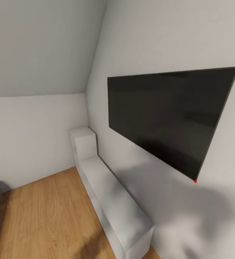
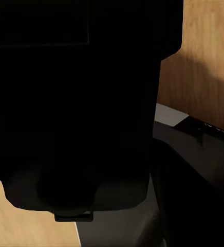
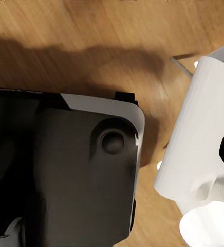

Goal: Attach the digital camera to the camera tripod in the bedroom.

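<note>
The head view faces a dark wall screen above a low white cabinet on the wood floor; whether either arm's jaws are wide or holding anything cannot be told

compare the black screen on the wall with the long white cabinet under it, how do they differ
The screen is black and glossy; the cabinet is matte white. The screen is a thin flat panel hung up on the wall; the cabinet is a low boxy block standing on the wood floor. Both run along the same pale wall.
</note>
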You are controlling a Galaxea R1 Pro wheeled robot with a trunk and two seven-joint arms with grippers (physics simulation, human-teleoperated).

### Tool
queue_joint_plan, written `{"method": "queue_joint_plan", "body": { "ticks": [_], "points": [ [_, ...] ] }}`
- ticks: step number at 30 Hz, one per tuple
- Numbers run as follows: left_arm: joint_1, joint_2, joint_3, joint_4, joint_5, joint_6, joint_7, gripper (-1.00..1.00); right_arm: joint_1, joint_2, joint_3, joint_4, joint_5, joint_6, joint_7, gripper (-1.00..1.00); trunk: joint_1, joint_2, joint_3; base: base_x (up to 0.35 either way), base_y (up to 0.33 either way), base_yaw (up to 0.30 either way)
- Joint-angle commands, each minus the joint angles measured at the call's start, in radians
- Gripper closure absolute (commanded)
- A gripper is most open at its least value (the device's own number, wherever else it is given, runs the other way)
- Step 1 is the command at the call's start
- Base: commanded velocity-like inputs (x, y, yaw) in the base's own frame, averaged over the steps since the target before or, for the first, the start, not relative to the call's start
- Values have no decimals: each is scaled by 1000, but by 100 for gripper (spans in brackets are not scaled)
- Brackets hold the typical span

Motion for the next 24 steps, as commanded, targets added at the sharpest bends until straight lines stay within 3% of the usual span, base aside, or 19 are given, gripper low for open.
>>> {"method": "queue_joint_plan", "body": {
  "ticks": [1,24],
  "points": [
    [-1,0,-9,0,5,4,3,100,-1,-1,-8,3,8,-6,2,-100,-4,6,2,0,0,0],
    [0,-2,-9,0,4,-34,2,100,-1,-1,-9,3,6,-14,2,-100,-92,167,74,0,0,0]
  ]
}}
